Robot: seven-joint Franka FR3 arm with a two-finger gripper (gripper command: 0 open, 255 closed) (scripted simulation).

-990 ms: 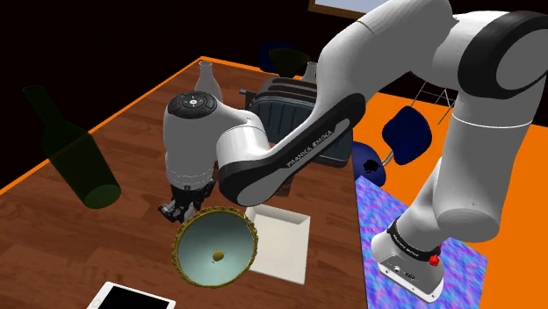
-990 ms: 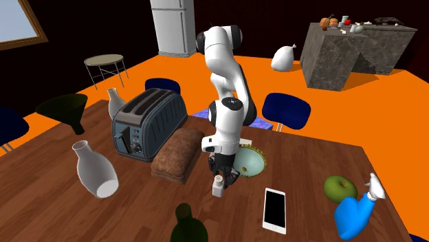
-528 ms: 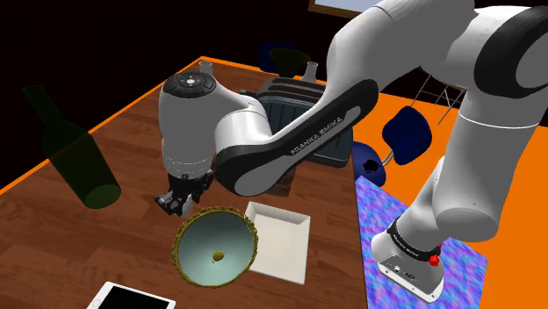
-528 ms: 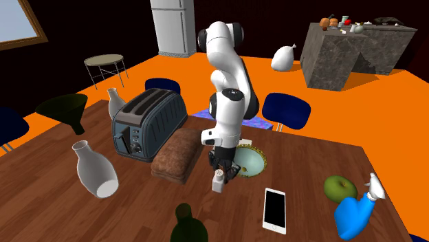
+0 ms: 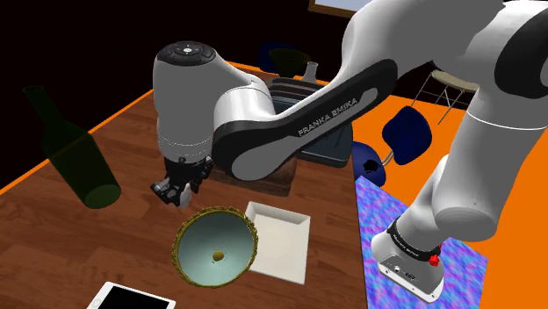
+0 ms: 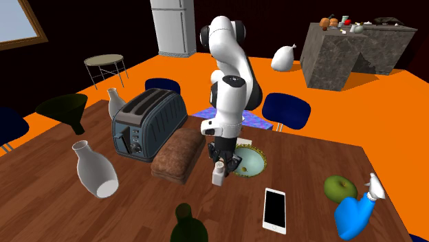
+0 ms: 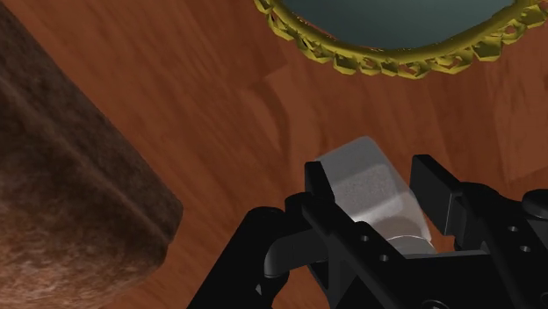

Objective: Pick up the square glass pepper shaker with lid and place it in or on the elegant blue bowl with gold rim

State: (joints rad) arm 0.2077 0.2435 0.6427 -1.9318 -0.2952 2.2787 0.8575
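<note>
Sitting clasped within the tool (image 7: 374, 178): pepper shaker (image 7: 365, 193)

Pepper shaker (image 7: 364, 195): I lose its lid end behind my end effector's (image 7: 374, 176) fingers (image 7: 435, 189).
Bowl (image 7: 395, 68): the wrist view's edge leaves me one arc of rim.
Loaf (image 7: 61, 176): cropped likewise.
Phone (image 5: 132, 298): cut at the shoulder view's bottom edge.
Toaster (image 5: 285, 88): mostly behind the arm (image 5: 290, 132) there.
</note>
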